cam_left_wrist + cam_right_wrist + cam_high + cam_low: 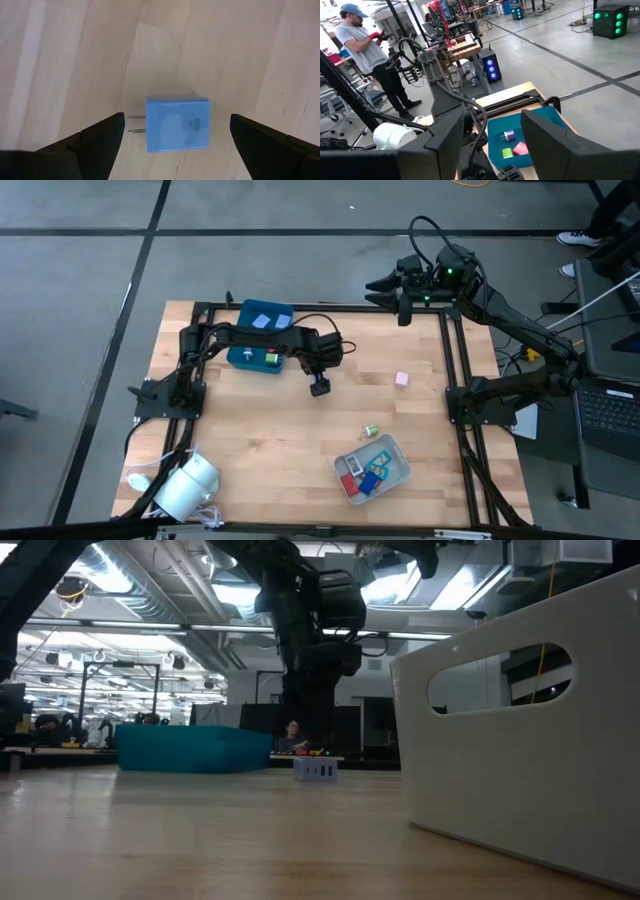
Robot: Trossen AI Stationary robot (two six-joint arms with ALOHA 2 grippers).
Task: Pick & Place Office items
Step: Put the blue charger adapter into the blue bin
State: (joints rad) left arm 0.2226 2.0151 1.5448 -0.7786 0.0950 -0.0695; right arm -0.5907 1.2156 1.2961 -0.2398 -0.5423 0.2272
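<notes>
1. The left gripper (320, 387) hangs over the middle of the table (260, 450), just right of the teal tray (262, 330).
2. Its fingers (100, 142) are spread wide and hold nothing. In the left wrist view a blue plug block (177, 124) lies flat on the wood between them, touching neither; two metal prongs stick out from one side of it.
3. In the high view the gripper partly covers that block, so only bits of it show there.
4. The right gripper (385, 288) is raised past the table's far edge, right of the middle, well apart from the items. Its fingers (555, 137) stand partly open and empty.
5. The teal tray sits at the far left of the table. In it lie a light blue flat piece (263, 320) and a small green item (269, 359); the right wrist view also shows a pink piece (520, 148) and a blue-and-white bit (509, 135) inside.
6. A pink block (402, 379) lies alone on the wood at the right, apart from both trays.
7. A small green clip (370, 431) lies just beyond the grey tray (396, 478), which sits near the front right.
8. The grey tray holds red (347, 483), blue (368, 485) and green (381, 459) pieces packed close together.
9. A white roll (185, 488) rests at the near left corner.
10. In the right wrist view a person (367, 55) in a cap stands in the room behind.
</notes>
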